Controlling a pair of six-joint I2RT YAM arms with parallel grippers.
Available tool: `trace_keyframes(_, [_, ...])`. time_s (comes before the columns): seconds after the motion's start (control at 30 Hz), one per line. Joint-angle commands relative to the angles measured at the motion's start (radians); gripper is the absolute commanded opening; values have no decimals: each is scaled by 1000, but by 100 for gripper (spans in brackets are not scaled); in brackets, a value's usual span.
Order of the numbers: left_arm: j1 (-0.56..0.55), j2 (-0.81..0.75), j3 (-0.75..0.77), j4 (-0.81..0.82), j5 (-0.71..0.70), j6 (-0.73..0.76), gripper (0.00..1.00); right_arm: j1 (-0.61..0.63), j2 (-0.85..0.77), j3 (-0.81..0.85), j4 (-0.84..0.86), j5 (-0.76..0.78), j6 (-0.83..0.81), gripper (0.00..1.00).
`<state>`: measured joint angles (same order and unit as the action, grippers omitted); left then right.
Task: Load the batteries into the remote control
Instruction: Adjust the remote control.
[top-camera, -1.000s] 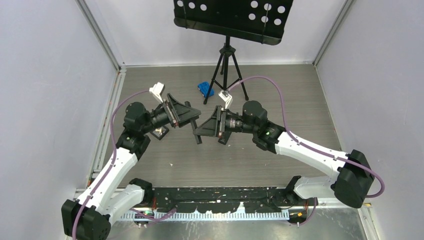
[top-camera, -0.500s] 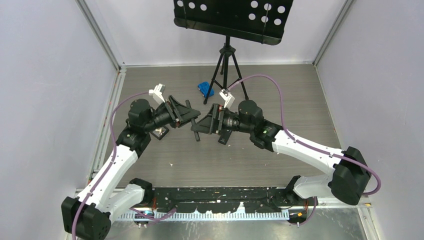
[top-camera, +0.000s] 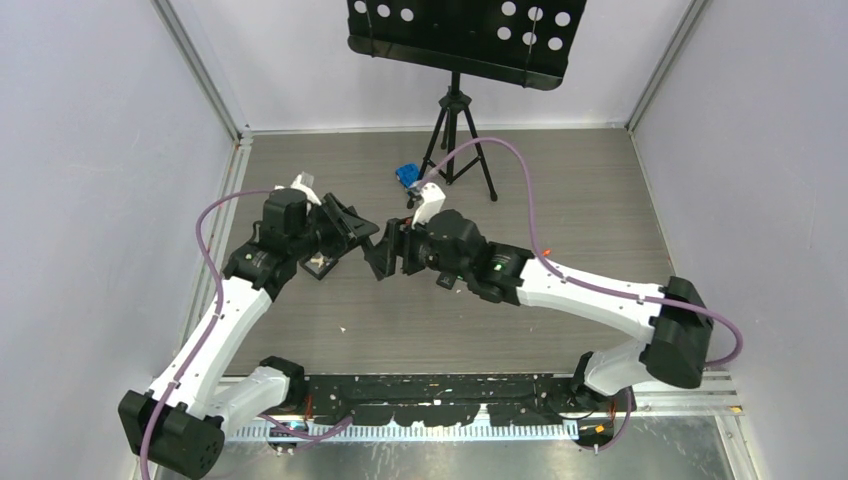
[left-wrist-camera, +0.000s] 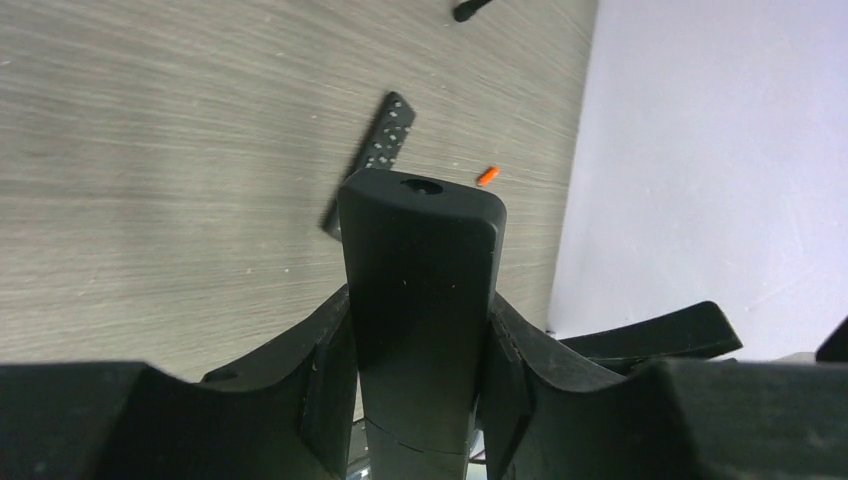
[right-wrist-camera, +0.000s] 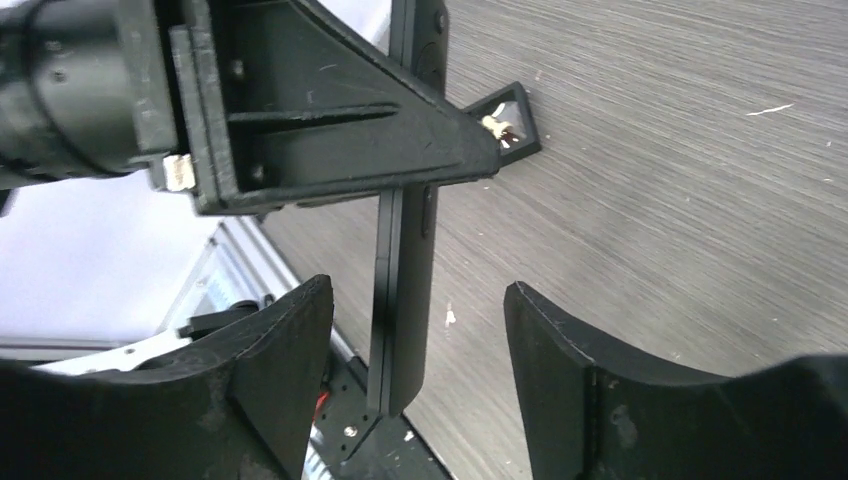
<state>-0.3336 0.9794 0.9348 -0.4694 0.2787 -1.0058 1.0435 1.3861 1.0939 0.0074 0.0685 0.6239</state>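
Overhead, a grey wood-grain table (top-camera: 560, 300) sat boxed in by pale lilac walls (top-camera: 90, 150), with a black music stand (top-camera: 455, 40) at the back. Both arms met left of centre.

From the left wrist, the left jaws pinched the remote control (left-wrist-camera: 420, 290) clear of the table, its long axis running crosswise to the fingers. An orange battery (left-wrist-camera: 487, 176) and a buttoned remote (left-wrist-camera: 375, 150) lay on the table beyond.

From the right wrist, the right jaws stood spread either side of the bar, not touching it.
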Motion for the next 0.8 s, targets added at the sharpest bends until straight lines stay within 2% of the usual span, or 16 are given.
trace_keyframes(0.0, [1,-8,28,-65,-72,19,0,47,79,96,-51,143,-59,64])
trace_keyframes(0.17, [1,-28,8,-57,-57,5,0,53,117,95,-14,139,-10,44])
trace_keyframes(0.3, [2,-42,-8,-37,-24,0,0,53,113,68,85,92,31,25])
trace_keyframes(0.33, [3,-44,-8,-36,-17,3,4,52,106,62,100,79,42,20])
trace_keyframes(0.37, [4,-48,-10,-34,-8,7,11,52,103,56,116,60,56,15])
trace_keyframes(0.43, [11,-56,-11,-10,26,18,30,52,86,50,131,45,78,5])
trace_keyframes(0.53, [38,-68,-15,33,107,35,75,52,57,36,143,32,108,3])
trace_keyframes(0.57, [53,-71,-13,44,140,44,85,52,44,29,149,29,117,2])
trace_keyframes(0.63, [94,-72,-9,60,214,65,96,50,16,18,161,20,135,2])
trace_keyframes(0.77, [152,-81,-10,131,416,52,98,31,-50,-12,215,-24,207,2])
